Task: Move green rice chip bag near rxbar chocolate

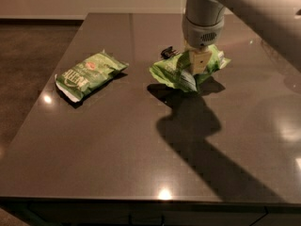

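The green rice chip bag [175, 73] is light lime green and crumpled, and hangs just above the dark table [117, 140] right of centre. My gripper [196, 66] comes down from the arm at the top right and is shut on the bag's upper middle. The rxbar chocolate [168, 52] is a small black bar lying just behind the bag's left end, mostly hidden by it.
A smaller, darker green bag with a white logo [87, 74] lies on the left part of the table. The arm's shadow falls across the table in front of the held bag. The table's front edge runs along the bottom.
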Motion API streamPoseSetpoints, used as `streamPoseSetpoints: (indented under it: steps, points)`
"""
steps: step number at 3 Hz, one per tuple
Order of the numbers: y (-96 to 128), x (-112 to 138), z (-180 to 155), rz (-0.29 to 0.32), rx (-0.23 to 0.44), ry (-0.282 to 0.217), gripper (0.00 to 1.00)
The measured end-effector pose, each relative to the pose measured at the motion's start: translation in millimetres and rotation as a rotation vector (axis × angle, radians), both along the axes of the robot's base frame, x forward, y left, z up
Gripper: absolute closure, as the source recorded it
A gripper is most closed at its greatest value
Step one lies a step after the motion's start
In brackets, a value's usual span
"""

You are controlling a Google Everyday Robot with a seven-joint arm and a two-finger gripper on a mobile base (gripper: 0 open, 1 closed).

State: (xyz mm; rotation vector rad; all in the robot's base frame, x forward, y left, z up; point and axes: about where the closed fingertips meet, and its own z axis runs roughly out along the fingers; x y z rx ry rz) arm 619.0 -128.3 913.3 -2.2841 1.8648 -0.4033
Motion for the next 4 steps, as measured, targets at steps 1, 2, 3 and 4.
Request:
streamPoseSetpoints:
  steps: [1, 2, 3, 4]
  points:
    - [-10.5, 8.5, -4.2, -0.03, 0.001, 0.013, 0.86]
    - [-18.7, 16.2, -10.8, -0.054, 0.009, 0.032, 0.62]
    - [-17.9, 18.1, -11.8, -0.053, 0.011, 0.028, 0.39]
    - [-17.1, 19.8, -13.0, -0.051, 0.013, 0.024, 0.15]
